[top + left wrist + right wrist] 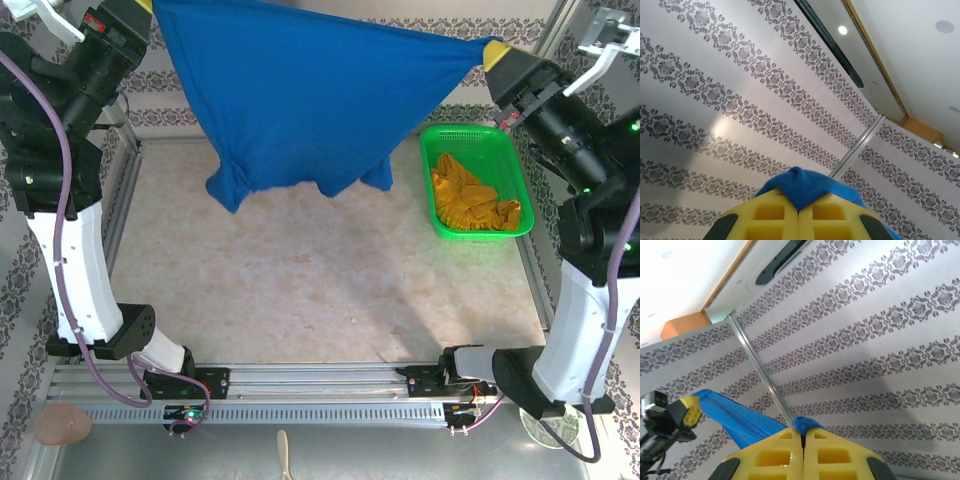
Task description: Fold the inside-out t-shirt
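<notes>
Damask wallpaper [740,115] | beige marbled table [300,290] | t-shirt [300,100] hanging above | green basket [466,130] right

Top external camera: high behind the arm bases [185,382], looking down on the table [300,280]. Wrist cameras: close behind the left pincer [798,212] and right pincer [803,440], aimed up at patterned wall [740,100] and ceiling [920,60]. All three share the blue t-shirt [300,90]; the right wrist view also catches the left pincer.

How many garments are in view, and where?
2. The blue t-shirt hangs between the left gripper and right gripper; a mustard garment lies in the green basket on the right. Anything beneath it is hidden.
</notes>
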### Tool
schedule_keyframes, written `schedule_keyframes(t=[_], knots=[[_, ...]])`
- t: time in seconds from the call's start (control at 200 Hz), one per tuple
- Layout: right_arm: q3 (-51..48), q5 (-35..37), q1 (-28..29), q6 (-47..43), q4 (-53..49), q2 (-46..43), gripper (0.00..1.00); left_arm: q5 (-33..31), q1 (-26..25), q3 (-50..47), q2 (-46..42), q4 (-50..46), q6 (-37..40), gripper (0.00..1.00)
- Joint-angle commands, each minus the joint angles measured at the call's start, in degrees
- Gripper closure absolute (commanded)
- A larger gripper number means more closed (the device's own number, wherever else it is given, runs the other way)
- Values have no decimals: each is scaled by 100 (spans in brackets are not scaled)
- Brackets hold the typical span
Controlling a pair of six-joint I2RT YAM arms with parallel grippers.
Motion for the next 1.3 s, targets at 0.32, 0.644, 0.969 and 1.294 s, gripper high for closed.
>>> schedule_keyframes(t=[0.32, 0.644, 0.969, 1.294], knots=[[-15, -109, 133, 170, 333, 1428, 100, -346, 118, -175, 1709, -845, 363, 100], [3161, -52, 113, 448, 89, 4132, 100, -117, 171, 1792, 3853, 217, -847, 100], [2549, -264, -209, 564, 784, 3349, 100, 101, 495, 1724, 3106, 648, -797, 100], [-6037, 492, 128, -174, 2228, -945, 100, 513, -391, -4768, -48, 1080, 883, 100]])
